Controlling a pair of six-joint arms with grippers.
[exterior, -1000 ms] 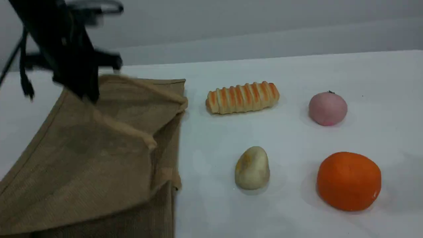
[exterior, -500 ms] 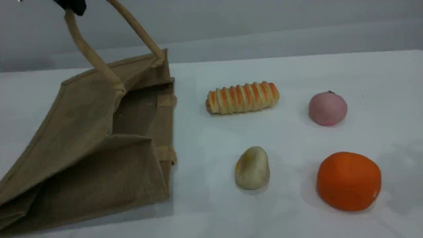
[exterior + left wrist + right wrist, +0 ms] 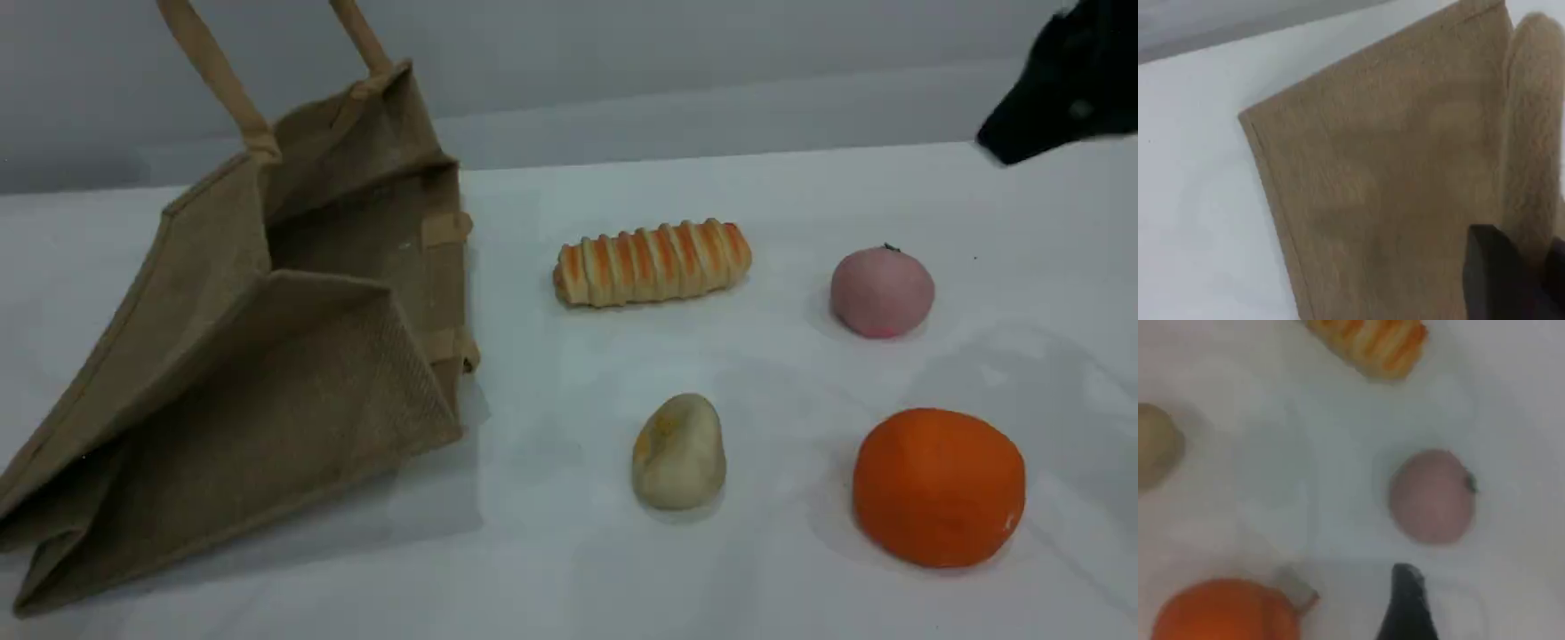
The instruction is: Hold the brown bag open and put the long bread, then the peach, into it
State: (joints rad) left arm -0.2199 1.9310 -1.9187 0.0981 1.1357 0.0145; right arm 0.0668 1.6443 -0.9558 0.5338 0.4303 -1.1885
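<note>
Left gripper [image 3: 1521, 270] clamped on one handle [image 3: 1531, 120] of the brown bag [image 3: 240, 382], which sits at the table's left with its mouth held up and open. Right gripper [image 3: 1036, 124] spread and holding nothing, hanging over the far right, near the peach [image 3: 882, 292]. Long bread [image 3: 653, 262] lies on the table [image 3: 569, 551] between bag and peach, apart from both.

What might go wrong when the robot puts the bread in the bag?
The brown bag leans tilted, held up by one handle in the left gripper, so the long bread might catch going in. The right gripper hovers by the peach, so it might grab that first.
</note>
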